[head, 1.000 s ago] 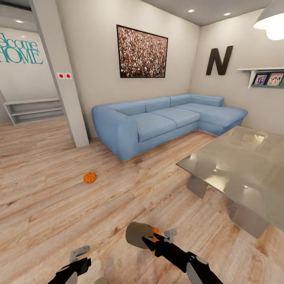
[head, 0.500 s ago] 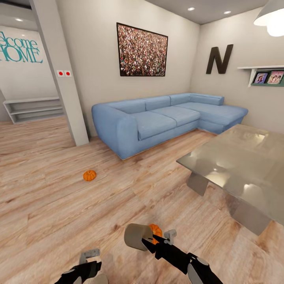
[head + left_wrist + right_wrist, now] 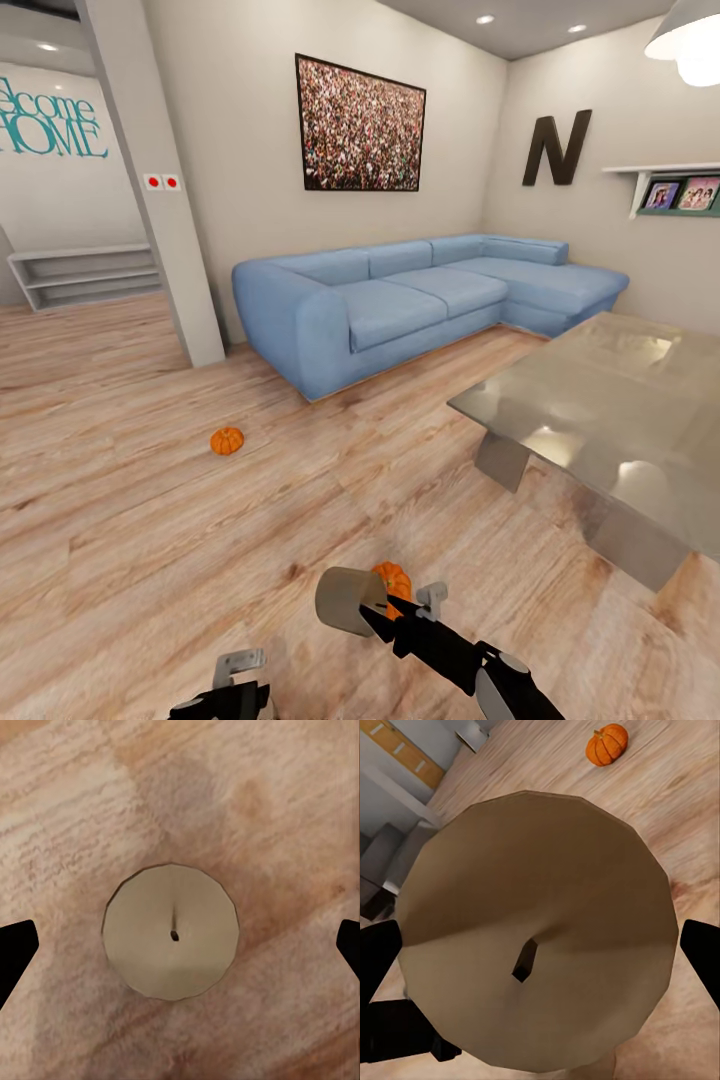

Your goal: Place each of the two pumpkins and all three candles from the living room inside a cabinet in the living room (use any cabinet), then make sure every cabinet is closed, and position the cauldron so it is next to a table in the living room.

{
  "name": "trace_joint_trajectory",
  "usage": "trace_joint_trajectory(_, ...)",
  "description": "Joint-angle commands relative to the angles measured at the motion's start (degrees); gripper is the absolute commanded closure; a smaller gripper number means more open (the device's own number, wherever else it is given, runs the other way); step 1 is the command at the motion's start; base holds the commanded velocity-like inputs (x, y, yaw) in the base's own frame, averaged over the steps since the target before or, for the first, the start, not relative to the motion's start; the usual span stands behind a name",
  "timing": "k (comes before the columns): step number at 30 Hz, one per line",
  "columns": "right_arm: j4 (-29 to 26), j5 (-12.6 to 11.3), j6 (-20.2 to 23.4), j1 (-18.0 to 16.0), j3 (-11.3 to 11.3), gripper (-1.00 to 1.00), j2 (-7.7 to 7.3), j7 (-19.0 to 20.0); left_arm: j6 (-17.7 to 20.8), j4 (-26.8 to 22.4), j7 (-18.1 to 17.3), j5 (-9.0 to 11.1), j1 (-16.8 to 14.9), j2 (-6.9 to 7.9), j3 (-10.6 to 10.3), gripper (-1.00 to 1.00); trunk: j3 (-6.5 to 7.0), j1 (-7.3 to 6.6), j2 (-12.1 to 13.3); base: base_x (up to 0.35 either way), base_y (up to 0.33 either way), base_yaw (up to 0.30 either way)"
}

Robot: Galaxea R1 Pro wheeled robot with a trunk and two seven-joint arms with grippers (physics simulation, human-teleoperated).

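My right gripper (image 3: 367,607) is shut on a pale grey-beige candle (image 3: 345,600), held low over the wood floor; its round top looms large between the black fingers (image 3: 701,960) in the right wrist view. One orange pumpkin (image 3: 393,577) lies on the floor just behind that candle. The other pumpkin (image 3: 227,440) sits farther off to the left, in front of the sofa. My left gripper (image 3: 238,678) hangs open above a second candle (image 3: 171,932) standing on the floor, centred between its fingertips and apart from them. The cabinet and cauldron are out of view.
A glossy grey table (image 3: 600,420) stands at the right, close to my right arm. A blue corner sofa (image 3: 400,300) lines the far wall. A white pillar (image 3: 160,200) rises at the left, with low shelves (image 3: 85,275) beyond it.
The left gripper has moved in toward the robot and dropped lower in the picture. The view has shifted a little, and the near pumpkin shows more behind the held candle.
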Motion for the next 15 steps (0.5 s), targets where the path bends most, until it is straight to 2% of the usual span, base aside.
trace_joint_trajectory(1,0.0,-0.6,0.1,0.0,0.1,1.0,-0.02,0.1,0.2,-0.2,0.5,0.5,0.0,0.08,-0.5,-1.0,-0.06,-0.01,0.0,0.0,0.0,0.0)
trace_joint_trajectory(6,0.0,-0.5,0.1,0.0,0.2,1.0,-0.02,0.1,0.1,-0.2,0.5,0.4,0.0,0.01,-0.5,-1.0,-0.06,-0.01,0.0,0.0,0.0,0.0)
trace_joint_trajectory(10,0.0,-0.5,0.1,0.0,0.2,1.0,-0.02,0.1,0.1,-0.1,0.5,0.4,0.0,-0.01,-0.8,-1.0,-0.77,0.87,-1.6,0.0,0.0,0.0)
trace_joint_trajectory(13,0.1,-0.5,0.1,0.0,0.2,1.0,-0.02,0.1,-0.1,-0.1,0.5,0.4,0.0,-0.23,-1.9,-1.0,-1.31,1.53,-2.8,0.0,0.0,0.0)
trace_joint_trajectory(15,0.1,-0.5,0.1,0.0,0.2,1.0,-0.02,0.0,-0.2,-0.1,0.5,0.4,0.0,-0.26,-2.2,-1.0,-1.76,1.58,-2.9,0.0,0.0,0.0)
